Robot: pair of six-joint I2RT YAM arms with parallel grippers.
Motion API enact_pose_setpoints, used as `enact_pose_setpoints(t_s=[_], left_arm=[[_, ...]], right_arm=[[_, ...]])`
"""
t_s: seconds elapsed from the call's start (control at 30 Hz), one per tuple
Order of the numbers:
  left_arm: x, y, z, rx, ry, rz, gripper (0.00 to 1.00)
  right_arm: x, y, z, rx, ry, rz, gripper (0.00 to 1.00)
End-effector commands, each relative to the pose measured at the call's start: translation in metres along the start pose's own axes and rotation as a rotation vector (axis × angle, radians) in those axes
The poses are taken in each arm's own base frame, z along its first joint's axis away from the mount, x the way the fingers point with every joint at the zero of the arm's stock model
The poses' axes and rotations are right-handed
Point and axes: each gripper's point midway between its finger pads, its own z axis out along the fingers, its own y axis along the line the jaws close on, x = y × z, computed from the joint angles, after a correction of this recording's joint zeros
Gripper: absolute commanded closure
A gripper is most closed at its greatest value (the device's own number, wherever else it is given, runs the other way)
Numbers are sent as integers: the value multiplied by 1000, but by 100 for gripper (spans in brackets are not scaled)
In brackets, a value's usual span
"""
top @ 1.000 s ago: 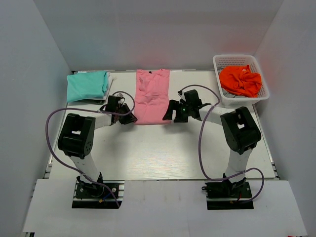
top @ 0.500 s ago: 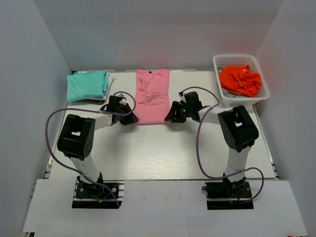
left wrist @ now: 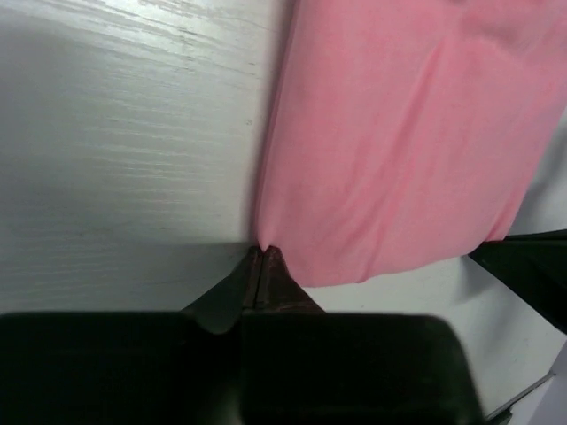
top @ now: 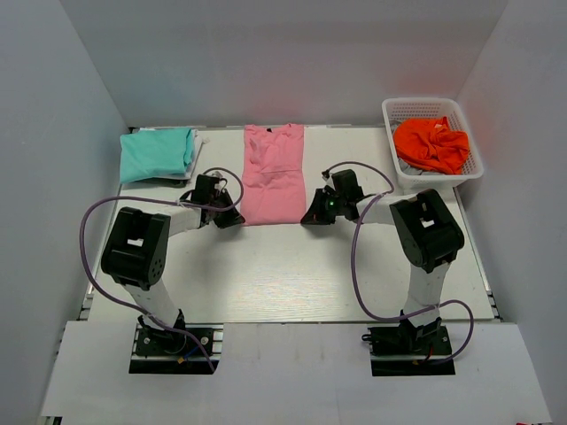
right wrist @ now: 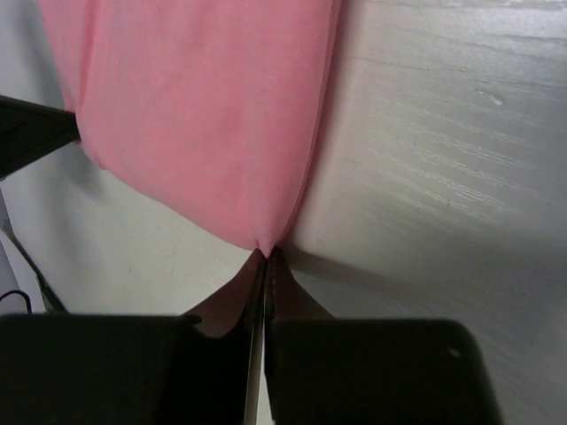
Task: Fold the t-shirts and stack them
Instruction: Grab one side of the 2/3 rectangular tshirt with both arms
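Where the pink t-shirt [top: 274,173] lies: flat at the far middle of the table [top: 266,274], collar toward the back wall and hem toward the arms, narrow as if its sides are already folded in
Teal t-shirt [top: 157,152]: folded at the far left of the table, well apart from both grippers
Left gripper [left wrist: 263,252]: clenched at the near left corner of the pink hem; its wrist view shows the fingertips meeting right at the tip of that corner, so only a sliver of cloth seems caught
Right gripper [right wrist: 266,255]: clenched on the near right corner of the hem; the cloth puckers into the closed tips, a firmer-looking pinch
Basket [top: 390,111]: white, at the far right, holding a heap of orange cloth [top: 431,144], with neither gripper near it
Likely step: lifting the hem and carrying it toward the collar to fold the shirt in half
Risk, left side: the thin bite may slip as the arm rises, dropping that corner and skewing the fold
Risk, layers: either pinch may hold only the top layer, so the folded-in sides could fall open
Risk, timing: if one arm leads, the hem twists and lands crooked, making a poor base for stacking
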Motion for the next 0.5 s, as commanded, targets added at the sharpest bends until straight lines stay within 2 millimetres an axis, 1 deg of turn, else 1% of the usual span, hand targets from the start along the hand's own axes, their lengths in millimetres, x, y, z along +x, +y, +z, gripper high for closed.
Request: enact_pose_setpoints(t_s=[0.0,0.03,0.07,0.1,0.13,0.17,0.2,0.23,0.27,0.3,0.33,0.37,0.4,0.43,0.47], left_arm=[[45,37,3,-136,131,8,98],[40,33,6,-130,124,10,100],[43,34,7,-125,139,16,100],[43,29,7,-120,141,24,100],[44,30,8,-132,156,21,100],[48,28,6,-121,180,16,100],[47,26,2,-118,177,16,100],[51,23,-4,-121,189,22,100],[47,17,-16,-105,168,27,100],[55,15,-25,-98,181,21,100],[62,10,-35,-82,196,28,100],[64,7,-43,-67,193,30,100],[64,-4,-59,-27,170,47,100],[69,-10,-69,-9,186,54,100],[72,-12,-77,3,192,43,100]], right_arm=[[14,-9,-1,28,35,-4,99],[12,-8,-1,24,31,-9,99],[10,-7,-2,20,20,-17,100],[8,-5,-1,6,3,-28,100],[9,-5,-2,2,3,-25,100],[7,1,-6,-12,-2,-35,100],[10,6,-8,-28,7,-47,100],[17,5,-11,-17,25,-47,100],[16,10,-18,-21,18,-75,100],[14,16,-27,-25,2,-87,100],[27,13,-37,-2,15,-92,100],[31,13,-42,1,20,-90,100],[26,28,-58,-24,-16,-115,100],[42,23,-64,1,21,-99,100],[53,21,-69,3,41,-91,100]])
